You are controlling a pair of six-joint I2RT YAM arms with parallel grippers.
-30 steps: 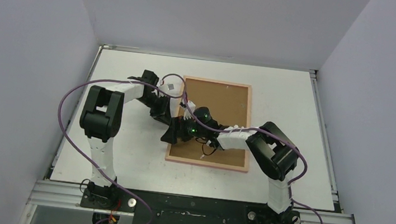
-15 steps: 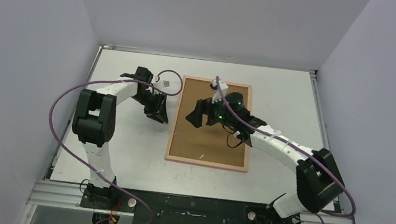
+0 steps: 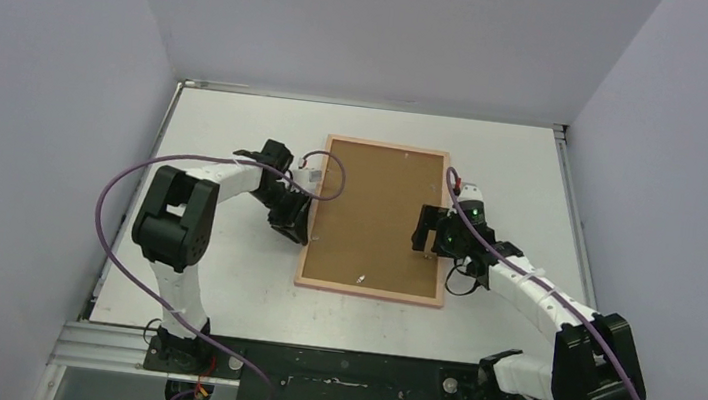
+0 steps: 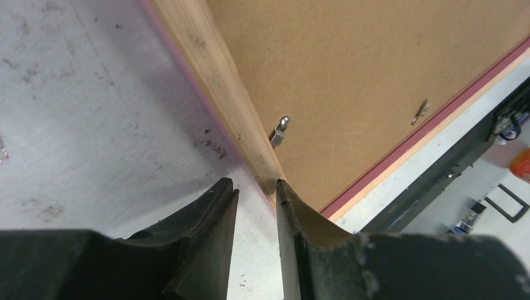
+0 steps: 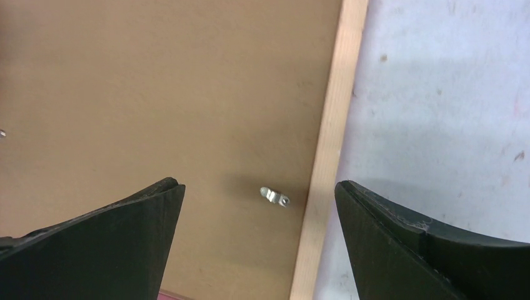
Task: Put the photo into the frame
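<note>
- Brown hardboard backing panel (image 3: 374, 212) fills the frame (image 3: 369, 293), which lies flat at the middle of the white table (image 3: 229, 115) in the top view. Its long sides run up and down the picture, and a pale pink-wood border shows all round.
- Low at the frame's left border, somewhat below the middle of that side, sits the left gripper (image 4: 256, 184).
- In the left wrist view its fingers (image 4: 206, 212) stand close together with only a narrow slit between them, and white table shows through the slit.
- The fingertip on the right of that picture meets the wooden border strip; whether it presses on the strip I cannot tell.
- Just above that fingertip a small metal tab (image 4: 280, 130) juts from the border over the panel. A second tab (image 4: 422, 111) lies on the panel near the pink border at the right of that view.
- Over the frame's right border, about halfway up the top view, hangs the right gripper (image 5: 257, 184).
- Its two fingers (image 5: 125, 237) are spread wide: one at the lower left of the right wrist view is over the panel, the other at the lower right is over bare table.
- Between them run the pale border strip and a third tab (image 5: 274, 195), which lies on the panel just beside the strip.
- A purple cable (image 3: 116, 223) loops out at the left of the left arm.
</note>
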